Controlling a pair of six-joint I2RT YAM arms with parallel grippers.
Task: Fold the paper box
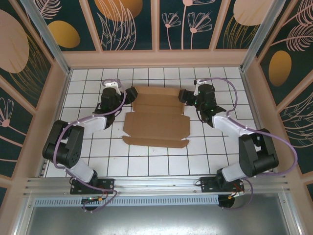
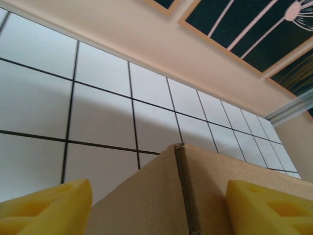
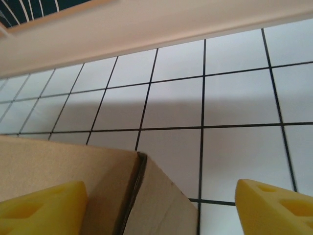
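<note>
The paper box [image 1: 157,122] is a partly folded brown cardboard box mid-table, its far walls standing up. My left gripper [image 1: 131,93] sits at its far left corner and my right gripper [image 1: 182,96] at its far right corner. In the left wrist view a raised, creased corner of the cardboard [image 2: 215,171] stands between the wide-apart yellow fingers [image 2: 46,208], so the left gripper [image 2: 159,196] is open. In the right wrist view a folded corner of the cardboard [image 3: 63,161] lies between the spread yellow fingers [image 3: 276,205], toward the left one; the right gripper [image 3: 161,188] is open.
The white tiled table [image 1: 225,161] is enclosed by dark plant-print walls in beige frames [image 1: 156,58] at the back and sides. A metal rail [image 1: 156,185] runs along the near edge by the arm bases.
</note>
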